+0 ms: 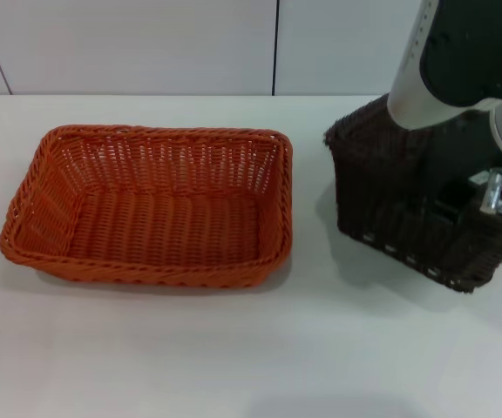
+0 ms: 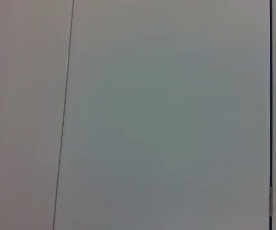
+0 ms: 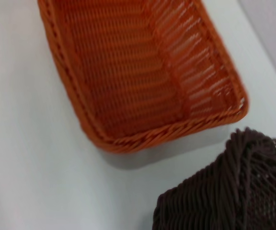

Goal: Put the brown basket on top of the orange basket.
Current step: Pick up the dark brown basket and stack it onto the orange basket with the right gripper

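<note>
The orange basket lies open side up on the white table, left of centre in the head view; the right wrist view shows it too. The brown basket is at the right, tilted, open side up, so that its outer side wall faces me, with a shadow on the table below it. A corner of its weave fills the near part of the right wrist view. My right gripper reaches down over its far right rim and holds it there, its fingers mostly hidden by the weave. The left gripper is out of view.
A white table carries both baskets, with a gap of bare surface between them. A pale panelled wall runs behind. The left wrist view shows only a plain pale panel with a thin seam.
</note>
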Robot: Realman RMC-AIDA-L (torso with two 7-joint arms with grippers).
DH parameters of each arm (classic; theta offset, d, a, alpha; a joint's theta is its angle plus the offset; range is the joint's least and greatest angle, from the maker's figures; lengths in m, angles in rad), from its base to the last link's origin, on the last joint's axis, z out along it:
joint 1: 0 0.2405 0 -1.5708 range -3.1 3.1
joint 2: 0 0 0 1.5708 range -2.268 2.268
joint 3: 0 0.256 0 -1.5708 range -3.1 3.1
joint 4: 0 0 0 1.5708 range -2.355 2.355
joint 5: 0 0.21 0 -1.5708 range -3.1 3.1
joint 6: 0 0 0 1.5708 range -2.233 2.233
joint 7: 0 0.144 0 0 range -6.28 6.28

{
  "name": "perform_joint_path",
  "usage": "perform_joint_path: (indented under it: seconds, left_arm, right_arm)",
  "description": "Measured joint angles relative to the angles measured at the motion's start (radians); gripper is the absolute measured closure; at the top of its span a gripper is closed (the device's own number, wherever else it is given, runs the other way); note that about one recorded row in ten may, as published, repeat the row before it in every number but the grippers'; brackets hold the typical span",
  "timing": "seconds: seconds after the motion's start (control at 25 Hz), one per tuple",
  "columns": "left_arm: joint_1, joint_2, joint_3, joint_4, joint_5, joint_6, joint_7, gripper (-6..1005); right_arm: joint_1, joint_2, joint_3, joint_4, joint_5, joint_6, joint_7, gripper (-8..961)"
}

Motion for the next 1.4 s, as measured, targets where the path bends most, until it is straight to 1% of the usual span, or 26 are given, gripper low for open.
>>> perform_joint_path:
  seconds: [0.16, 0.32, 0.4, 0.52, 0.8, 0.96, 1.2, 1.24, 1.4]
  left_arm:
    - [-0.003, 0.0, -0.004, 0.001, 0.0, 0.0, 0.0, 189]
    - [-0.003, 0.001, -0.012, 0.002, 0.0, -0.003, 0.0, 189]
    - [-0.003, 0.001, -0.014, 0.003, 0.0, -0.003, 0.0, 189]
    - [-0.003, 0.001, -0.015, 0.004, 0.0, -0.005, 0.0, 189]
    - [-0.001, 0.0, -0.025, 0.006, 0.0, -0.006, -0.002, 189]
    - [0.0, -0.002, -0.025, 0.006, 0.0, -0.006, -0.009, 189]
    - [-0.005, -0.006, -0.019, 0.015, 0.0, -0.019, -0.068, 189]
    - [-0.006, -0.006, -0.019, 0.015, 0.0, -0.02, -0.069, 189]
    - [-0.003, -0.009, -0.016, 0.012, 0.0, -0.021, -0.073, 189]
  right_arm:
    - [0.027, 0.002, -0.011, -0.044, -0.041, -0.011, 0.007, 751]
    - [0.067, 0.0, -0.018, -0.057, -0.06, -0.007, 0.004, 746]
    - [0.081, 0.0, -0.037, -0.057, -0.072, 0.017, -0.033, 743]
    - [0.075, 0.001, -0.089, -0.065, -0.078, 0.081, -0.123, 738]
    - [0.02, 0.003, -0.258, -0.108, -0.078, 0.219, -0.418, 728]
    - [-0.047, 0.003, -0.334, -0.133, -0.077, 0.289, -0.632, 723]
    - [-0.126, 0.001, -0.35, -0.145, -0.052, 0.343, -0.896, 714]
    - [-0.126, 0.001, -0.35, -0.145, -0.052, 0.343, -0.896, 713]
    - [-0.156, 0.002, -0.345, -0.104, -0.055, 0.391, -1.006, 707]
